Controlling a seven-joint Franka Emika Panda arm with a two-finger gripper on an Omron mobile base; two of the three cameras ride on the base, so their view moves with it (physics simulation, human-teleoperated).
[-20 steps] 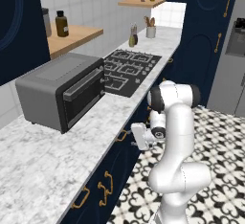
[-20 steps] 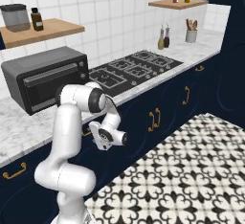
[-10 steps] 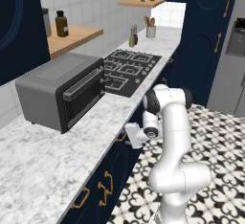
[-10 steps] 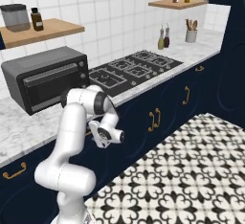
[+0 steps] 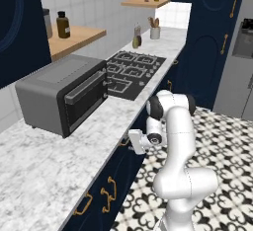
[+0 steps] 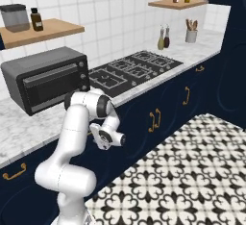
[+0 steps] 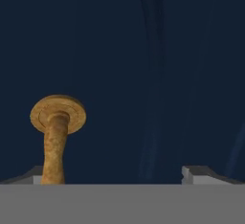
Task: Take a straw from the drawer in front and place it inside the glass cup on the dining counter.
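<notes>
A: From the left base view, how far along is the robot?

B: Barely begun. The gripper [image 5: 132,143] is pressed up to the navy front just under the marble worktop [image 5: 59,166], where the drawer [image 5: 129,152] sits closed. No straw or cup is out yet.

A: And the right base view?

B: The same: the gripper [image 6: 98,133] is low, against the cabinet face below the toaster oven [image 6: 45,79]. Opening, picking, carrying and dropping the straw into the cup all remain.

A: The hand view?

B: The drawer [image 7: 143,50] front is very close, with one gold handle [image 7: 56,137] post rising by one fingertip. The fingers [image 7: 197,174] stand wide apart, holding nothing.

A: What changed since a second earlier?

B: The hand has swung in from beside the arm towards the cabinet front, and the elbow has leaned forward; the fingers stayed wide.
</notes>
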